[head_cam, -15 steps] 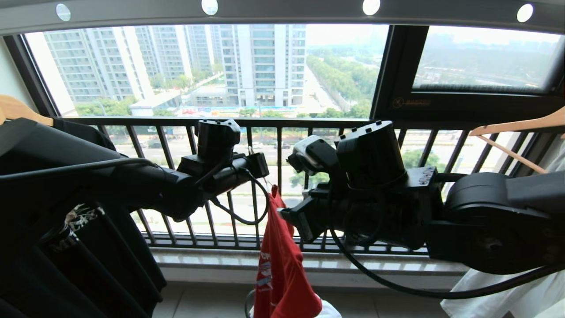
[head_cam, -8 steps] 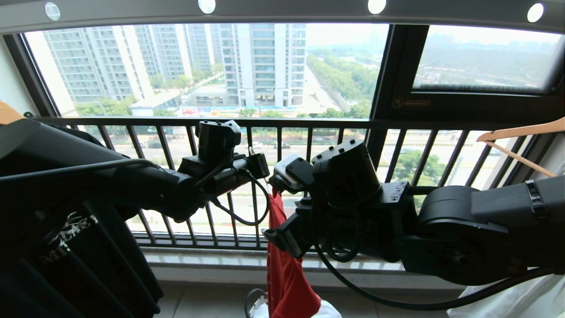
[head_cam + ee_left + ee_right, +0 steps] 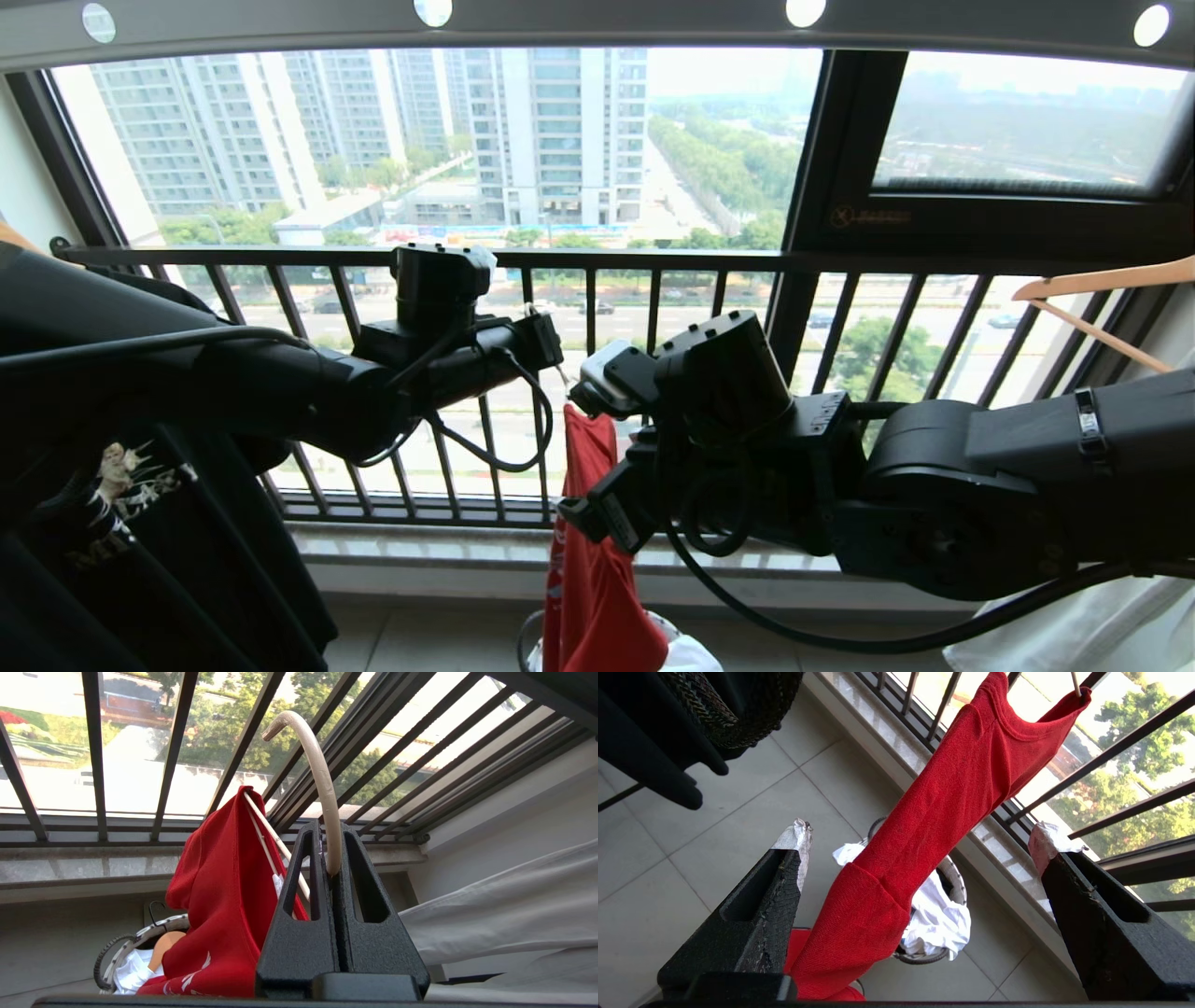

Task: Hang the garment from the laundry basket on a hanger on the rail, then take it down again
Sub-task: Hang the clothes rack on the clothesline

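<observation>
left gripper clenched on hanger; right gripper released above tiled floor, window railing beyond.

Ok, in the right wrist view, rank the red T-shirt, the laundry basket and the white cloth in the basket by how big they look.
1. Red T-shirt: largest by far, though it hangs nearer the camera.
2. Laundry basket: mostly hidden behind the shirt and cloth.
3. White cloth: close to the basket's visible part, so this order is unsure.

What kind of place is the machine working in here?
Most likely an enclosed high-rise apartment balcony used for drying laundry: a barred window railing overlooks tower blocks, clothes hang on hangers, and a laundry basket stands on the tiled floor.
</observation>
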`<state>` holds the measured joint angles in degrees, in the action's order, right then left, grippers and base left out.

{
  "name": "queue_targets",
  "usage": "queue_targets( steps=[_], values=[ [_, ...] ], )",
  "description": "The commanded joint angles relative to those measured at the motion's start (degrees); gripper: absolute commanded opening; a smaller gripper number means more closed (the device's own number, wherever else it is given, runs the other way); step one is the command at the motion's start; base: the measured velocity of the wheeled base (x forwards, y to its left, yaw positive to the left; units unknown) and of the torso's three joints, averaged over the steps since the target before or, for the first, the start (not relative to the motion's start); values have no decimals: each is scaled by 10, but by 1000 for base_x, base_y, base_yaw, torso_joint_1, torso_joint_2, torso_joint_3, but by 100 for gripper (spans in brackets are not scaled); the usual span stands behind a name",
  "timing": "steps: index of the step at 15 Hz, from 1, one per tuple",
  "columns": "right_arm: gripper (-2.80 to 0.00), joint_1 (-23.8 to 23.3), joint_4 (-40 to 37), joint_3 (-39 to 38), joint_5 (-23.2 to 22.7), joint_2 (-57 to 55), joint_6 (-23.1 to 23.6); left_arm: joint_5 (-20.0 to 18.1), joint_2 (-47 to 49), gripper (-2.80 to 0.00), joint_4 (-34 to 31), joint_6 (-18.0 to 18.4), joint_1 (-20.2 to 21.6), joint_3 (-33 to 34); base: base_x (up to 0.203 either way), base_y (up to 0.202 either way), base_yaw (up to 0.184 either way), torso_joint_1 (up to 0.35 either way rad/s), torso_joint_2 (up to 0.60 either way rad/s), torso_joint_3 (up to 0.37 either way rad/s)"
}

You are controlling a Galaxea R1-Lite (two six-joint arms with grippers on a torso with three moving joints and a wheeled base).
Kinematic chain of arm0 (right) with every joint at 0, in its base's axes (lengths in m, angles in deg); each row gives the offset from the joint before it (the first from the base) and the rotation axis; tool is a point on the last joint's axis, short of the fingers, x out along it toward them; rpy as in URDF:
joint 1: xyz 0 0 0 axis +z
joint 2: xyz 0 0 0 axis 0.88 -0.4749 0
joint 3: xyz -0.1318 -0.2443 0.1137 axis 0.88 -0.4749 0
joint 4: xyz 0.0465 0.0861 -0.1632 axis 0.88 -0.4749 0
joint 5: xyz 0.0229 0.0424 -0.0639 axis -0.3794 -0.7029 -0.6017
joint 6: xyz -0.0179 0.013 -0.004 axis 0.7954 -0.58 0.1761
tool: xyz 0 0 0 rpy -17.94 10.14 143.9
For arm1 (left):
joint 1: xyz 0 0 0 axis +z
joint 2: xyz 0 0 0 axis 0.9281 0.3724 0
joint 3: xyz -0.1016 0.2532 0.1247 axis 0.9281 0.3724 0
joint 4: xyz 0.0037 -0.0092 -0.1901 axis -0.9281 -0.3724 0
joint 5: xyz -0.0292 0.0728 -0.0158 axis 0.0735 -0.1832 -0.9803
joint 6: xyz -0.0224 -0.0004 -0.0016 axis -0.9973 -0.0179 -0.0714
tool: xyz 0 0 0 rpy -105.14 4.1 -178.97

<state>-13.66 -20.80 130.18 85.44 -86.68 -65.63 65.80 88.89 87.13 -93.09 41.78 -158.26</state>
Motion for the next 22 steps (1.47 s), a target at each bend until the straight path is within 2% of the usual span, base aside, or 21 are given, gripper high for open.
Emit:
queue_targets(
  steps=[1, 5, 9, 13, 14, 17, 21, 22],
  values=[
    [0, -2, 0, -1, 1, -2, 2, -2, -13, -280, 2, -3, 3, 3, 0, 0, 0, 0, 0, 0],
    [0, -12, 0, -6, 3, -11, 5, -3, -32, -280, 2, -7, 3, 10, 0, 0, 0, 0, 0, 0],
    [0, -37, -1, -8, 3, -20, 28, -3, -40, -280, 1, -6, 3, 13, 0, 0, 0, 0, 0, 0],
    [0, -57, 0, -2, 3, -40, 97, -3, -60, -280, -1, 16, -9, 31, 0, 0, 0, 0, 0, 0],
    [0, -57, 0, 5, 3, -44, 107, -6, -66, -280, -1, 29, -11, 39, 0, 0, 0, 0, 0, 0],
    [0, -63, -1, 11, 3, -49, 130, -47, -88, -280, -2, 35, -13, 54, 0, 0, 0, 0, 0, 0],
    [0, -67, 0, 20, 4, -55, 131, -49, -100, -280, -5, 36, -15, 56, 0, 0, 0, 0, 0, 0],
    [-42, -70, 0, 21, 3, -55, 133, -48, -101, -280, -5, 36, -15, 56, 0, 0, 0, 0, 0, 0]
  ],
)
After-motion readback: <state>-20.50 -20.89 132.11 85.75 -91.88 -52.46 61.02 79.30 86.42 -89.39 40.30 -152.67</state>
